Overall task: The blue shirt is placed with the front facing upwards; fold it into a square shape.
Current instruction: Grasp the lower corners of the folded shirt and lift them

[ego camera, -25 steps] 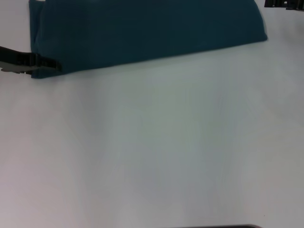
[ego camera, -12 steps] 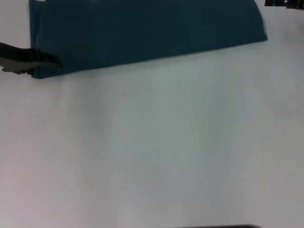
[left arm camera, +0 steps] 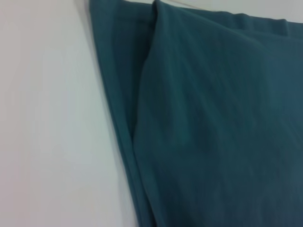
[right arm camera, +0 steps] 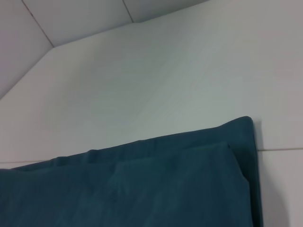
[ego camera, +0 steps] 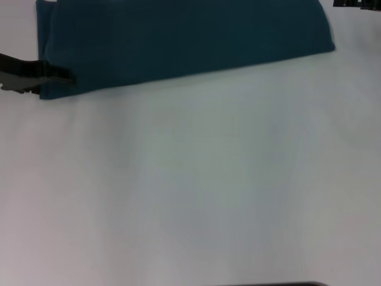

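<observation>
The blue shirt (ego camera: 184, 39) lies folded into a long flat band across the far side of the white table (ego camera: 196, 179), running off the top of the head view. My left gripper (ego camera: 66, 79) reaches in from the left, its dark tip over the shirt's near left corner. Only a dark sliver of my right gripper (ego camera: 356, 3) shows, at the far right beyond the shirt's right end. The left wrist view shows the blue shirt (left arm camera: 213, 123) with stacked folded layers along one edge. In the right wrist view a folded corner of the blue shirt (right arm camera: 142, 189) rests on the table.
White table surface stretches bare from the shirt's near edge to the front. A thin dark strip (ego camera: 268, 284) shows at the bottom edge of the head view. In the right wrist view the table's far edge (right arm camera: 118, 28) meets a grey wall.
The left gripper has stayed at the shirt's left end. The shirt and the right gripper have stayed where they were.
</observation>
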You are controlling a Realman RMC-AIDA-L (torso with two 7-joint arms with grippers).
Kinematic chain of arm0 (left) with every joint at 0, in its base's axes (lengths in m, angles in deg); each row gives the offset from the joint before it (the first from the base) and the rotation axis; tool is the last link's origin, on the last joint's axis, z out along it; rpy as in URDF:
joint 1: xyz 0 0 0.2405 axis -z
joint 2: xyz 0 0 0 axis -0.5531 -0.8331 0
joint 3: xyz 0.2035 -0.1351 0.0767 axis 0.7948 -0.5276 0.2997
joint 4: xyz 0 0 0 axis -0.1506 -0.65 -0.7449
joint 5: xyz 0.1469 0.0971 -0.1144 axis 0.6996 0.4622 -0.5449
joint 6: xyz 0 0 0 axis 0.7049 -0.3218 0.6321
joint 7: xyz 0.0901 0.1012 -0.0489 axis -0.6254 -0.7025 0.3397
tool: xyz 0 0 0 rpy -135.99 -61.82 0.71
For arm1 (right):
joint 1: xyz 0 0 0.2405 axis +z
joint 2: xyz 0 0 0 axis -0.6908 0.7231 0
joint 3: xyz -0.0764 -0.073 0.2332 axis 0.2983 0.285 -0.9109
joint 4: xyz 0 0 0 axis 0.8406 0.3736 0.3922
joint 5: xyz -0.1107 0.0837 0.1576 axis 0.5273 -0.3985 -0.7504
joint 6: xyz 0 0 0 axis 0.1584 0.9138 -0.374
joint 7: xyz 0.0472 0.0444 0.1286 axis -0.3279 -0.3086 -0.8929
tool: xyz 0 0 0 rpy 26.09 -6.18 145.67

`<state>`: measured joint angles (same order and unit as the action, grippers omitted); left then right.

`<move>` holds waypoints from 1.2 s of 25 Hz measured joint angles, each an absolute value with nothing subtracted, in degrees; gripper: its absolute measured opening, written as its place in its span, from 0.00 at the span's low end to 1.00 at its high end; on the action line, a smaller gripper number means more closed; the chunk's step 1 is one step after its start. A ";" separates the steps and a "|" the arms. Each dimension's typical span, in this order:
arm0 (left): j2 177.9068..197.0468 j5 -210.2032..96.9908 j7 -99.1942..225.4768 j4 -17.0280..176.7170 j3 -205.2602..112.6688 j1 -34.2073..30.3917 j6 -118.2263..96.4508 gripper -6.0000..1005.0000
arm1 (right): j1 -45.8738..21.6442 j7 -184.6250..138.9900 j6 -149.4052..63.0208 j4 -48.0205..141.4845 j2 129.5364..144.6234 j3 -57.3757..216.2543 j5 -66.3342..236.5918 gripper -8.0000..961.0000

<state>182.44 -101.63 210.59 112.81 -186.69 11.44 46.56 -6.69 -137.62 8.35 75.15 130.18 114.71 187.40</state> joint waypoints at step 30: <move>181.33 -99.81 212.88 108.43 -186.85 14.14 45.70 0.91 | -6.78 -138.00 8.38 75.15 130.34 114.71 187.40 0.97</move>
<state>181.33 -99.81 212.88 108.43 -186.85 14.14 45.70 -6.78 -138.00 8.38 75.15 130.34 114.71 187.40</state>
